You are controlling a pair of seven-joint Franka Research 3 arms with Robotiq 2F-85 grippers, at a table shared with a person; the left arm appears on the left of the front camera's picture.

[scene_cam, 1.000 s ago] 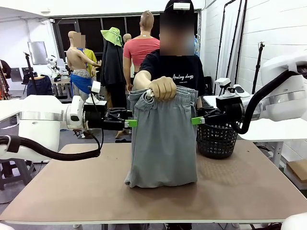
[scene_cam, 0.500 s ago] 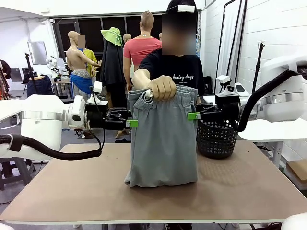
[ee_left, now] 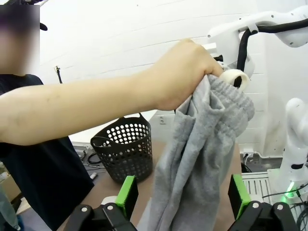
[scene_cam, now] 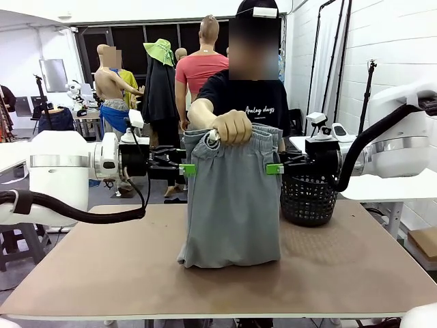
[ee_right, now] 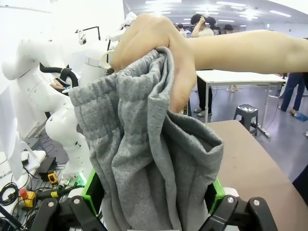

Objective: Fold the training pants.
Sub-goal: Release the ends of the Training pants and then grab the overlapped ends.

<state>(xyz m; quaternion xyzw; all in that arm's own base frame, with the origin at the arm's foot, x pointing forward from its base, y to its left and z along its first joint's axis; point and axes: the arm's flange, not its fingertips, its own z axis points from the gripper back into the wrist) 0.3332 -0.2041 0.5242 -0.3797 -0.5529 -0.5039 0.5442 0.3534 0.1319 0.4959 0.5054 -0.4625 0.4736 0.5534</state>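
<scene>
Straddling the training pants [scene_cam: 232,205] wide open, left gripper [scene_cam: 188,169] and right gripper [scene_cam: 274,168] are probably risking catching only one loose layer.

Grey training pants [scene_cam: 232,205] hanging, hem on tabletop

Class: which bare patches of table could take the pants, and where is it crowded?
Free: the table left of the training pants, to its left edge; the near strip before the pants; the near right corner before the black basket. Crowded: the middle, where the person's hand holds the pants up with the left claw and right claw flanking them.
</scene>
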